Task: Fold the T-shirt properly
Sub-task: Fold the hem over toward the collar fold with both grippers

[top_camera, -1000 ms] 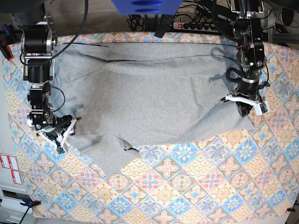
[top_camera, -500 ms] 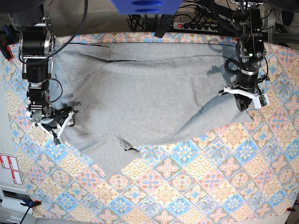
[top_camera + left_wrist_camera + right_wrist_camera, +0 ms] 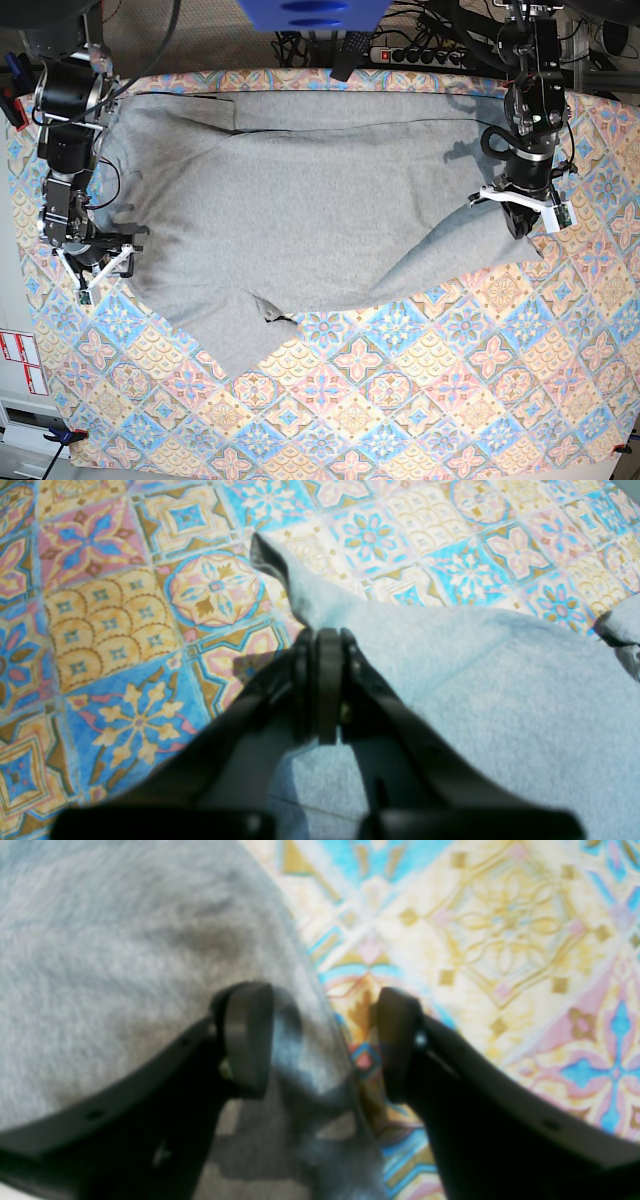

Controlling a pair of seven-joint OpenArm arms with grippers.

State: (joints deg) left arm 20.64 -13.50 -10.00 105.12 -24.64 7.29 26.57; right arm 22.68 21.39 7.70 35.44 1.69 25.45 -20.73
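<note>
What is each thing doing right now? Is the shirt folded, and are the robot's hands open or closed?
T-shirt: spread out, rumpled, not folded; one edge pinched and lifted.
Left gripper: shut on the T-shirt's edge.
Right gripper: open, straddling the shirt's edge, holding nothing.
Tablecloth: lying flat under the shirt.

Right wrist view is blurred throughout; the T-shirt (image 3: 125, 940) runs off its left edge, its lettering unseen, and the left end effector (image 3: 320, 690) is out of view, as is the pinched fabric
</note>
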